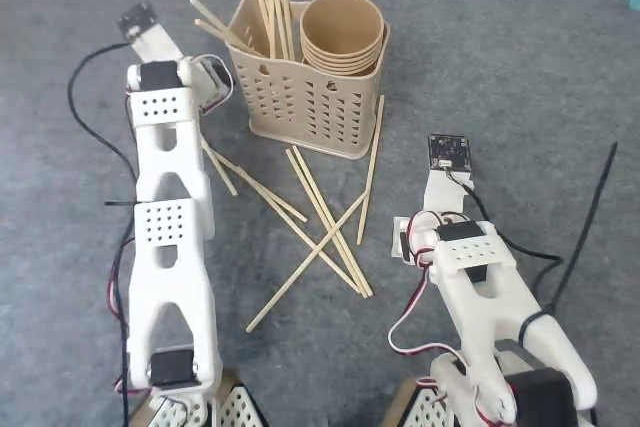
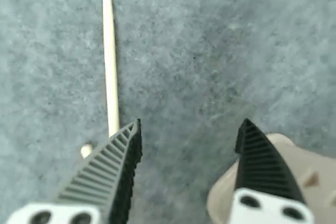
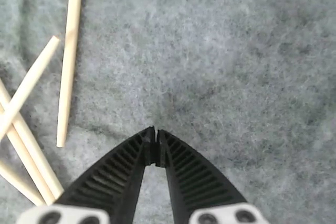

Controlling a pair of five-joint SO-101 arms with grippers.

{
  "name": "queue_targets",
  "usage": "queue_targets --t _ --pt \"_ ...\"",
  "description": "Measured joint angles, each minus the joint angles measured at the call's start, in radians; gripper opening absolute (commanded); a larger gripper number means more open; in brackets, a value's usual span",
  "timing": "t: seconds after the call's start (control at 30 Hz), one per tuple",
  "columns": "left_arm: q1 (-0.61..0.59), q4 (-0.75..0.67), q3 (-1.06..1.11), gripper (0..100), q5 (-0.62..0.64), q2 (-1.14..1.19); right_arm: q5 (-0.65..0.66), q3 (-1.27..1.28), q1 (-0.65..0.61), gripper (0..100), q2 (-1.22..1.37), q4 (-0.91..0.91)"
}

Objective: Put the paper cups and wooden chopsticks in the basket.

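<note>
My left claw (image 2: 191, 129), jaws wide and empty, hangs with a chopstick (image 2: 109, 66) at one fingertip, not placed to pinch it; my right claw (image 3: 156, 139), closed on nothing, rests apart.

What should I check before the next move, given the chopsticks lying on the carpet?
1. The left gripper is open: ok.
2. A chopstick is centred in its gap: not ok, it lies off to one side.
3. The right gripper is ready to pick: not ok, shut and empty.
4. The paper cups are in the basket: ok, stacked inside.
5. All chopsticks are in: not ok, several loose chopsticks lie crossed on the carpet.
</note>
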Motion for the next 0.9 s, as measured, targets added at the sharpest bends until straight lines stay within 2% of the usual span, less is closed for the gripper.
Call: queue_targets --t 0.17,0.37,0.63,0.9 --pt "0.0 0.098 -0.008 20 0.0 -0.005 0.0 0.0 0.0 0.8 0.0 0.0" --pt "-0.04 0.112 -0.008 7 0.0 -0.018 0.0 0.0 0.0 0.8 0.0 0.0" --pt "-0.06 0.112 -0.008 10 0.0 -0.008 0.0 0.0 0.0 0.8 0.0 0.0" --pt "-0.063 0.021 -0.008 11 0.0 0.049 0.0 0.0 0.0 0.8 0.0 0.0"
